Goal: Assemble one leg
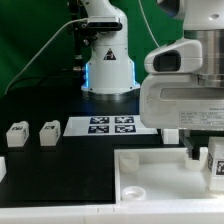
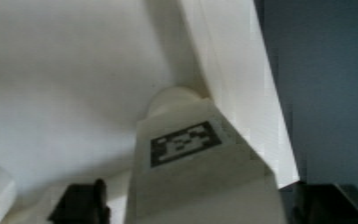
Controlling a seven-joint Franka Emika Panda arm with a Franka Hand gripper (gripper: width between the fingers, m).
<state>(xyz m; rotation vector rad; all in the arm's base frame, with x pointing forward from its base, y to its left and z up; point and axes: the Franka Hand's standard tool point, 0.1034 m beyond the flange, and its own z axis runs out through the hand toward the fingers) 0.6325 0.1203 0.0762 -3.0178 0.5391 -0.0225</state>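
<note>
My gripper hangs over the right part of the large white square tray-like piece at the front right. A leg, a small white block with a black-and-white tag, stands between the fingers. In the wrist view this leg points away from the camera into the tray's inner corner, and the gripper has its dark fingers on both sides of it, closing on it. Two more legs lie on the black table at the exterior view's left.
The marker board lies flat mid-table in front of the robot base. A round hole shows in the tray's front left corner. A white block edge sits at the left border.
</note>
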